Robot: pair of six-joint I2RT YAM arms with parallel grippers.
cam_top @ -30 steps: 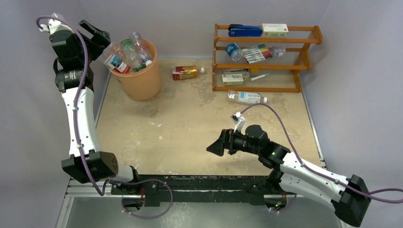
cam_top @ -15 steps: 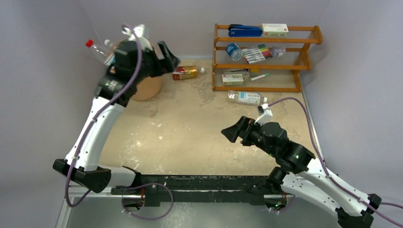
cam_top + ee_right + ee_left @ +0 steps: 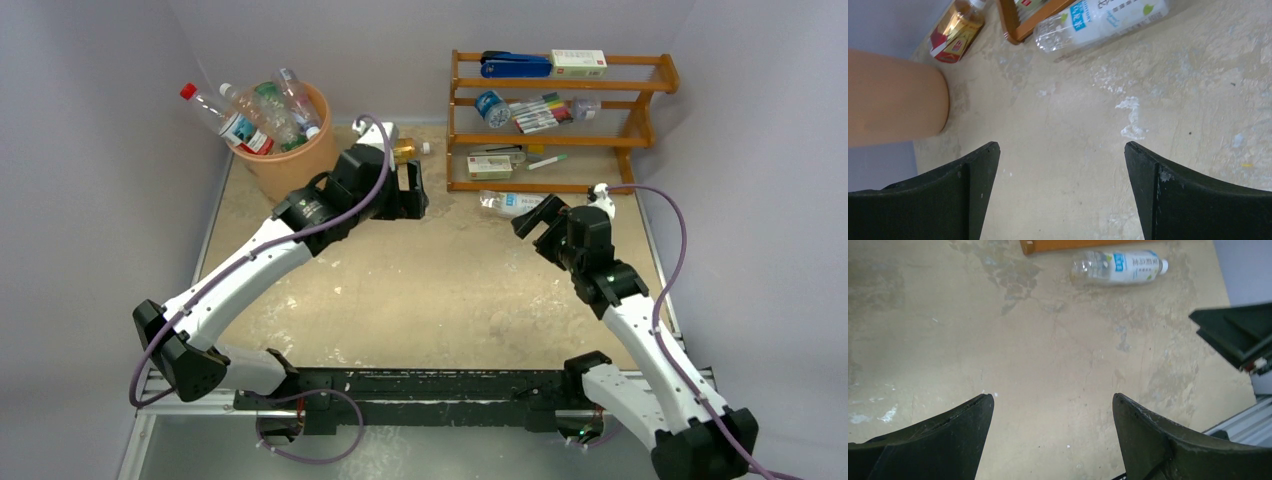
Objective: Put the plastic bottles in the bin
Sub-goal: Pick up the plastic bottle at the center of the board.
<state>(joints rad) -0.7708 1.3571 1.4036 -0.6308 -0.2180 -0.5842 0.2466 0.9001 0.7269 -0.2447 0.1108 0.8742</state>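
Observation:
The peach-orange bin (image 3: 300,170) stands at the back left with several plastic bottles (image 3: 268,112) sticking out of it; a red-capped one (image 3: 212,112) leans over its rim. A boxy red-and-gold bottle (image 3: 404,150) lies right of the bin, partly hidden by my left arm. My left gripper (image 3: 412,192) hovers just in front of it, open and empty (image 3: 1053,400). A clear bottle with a white-and-blue label (image 3: 498,203) lies before the rack. My right gripper (image 3: 533,217) is close to its right, open and empty (image 3: 1062,147), with the bottle (image 3: 1103,17) ahead.
A brown wooden rack (image 3: 640,125) with markers, boxes and a blue stapler stands at the back right, right behind the clear bottle. Grey walls close off the left, back and right sides. The two grippers are a few hand widths apart.
My left arm has swung from the bin at the back left down to the middle, by the red-and-gold bottle. My right arm has reached forward from the near side to the clear bottle.

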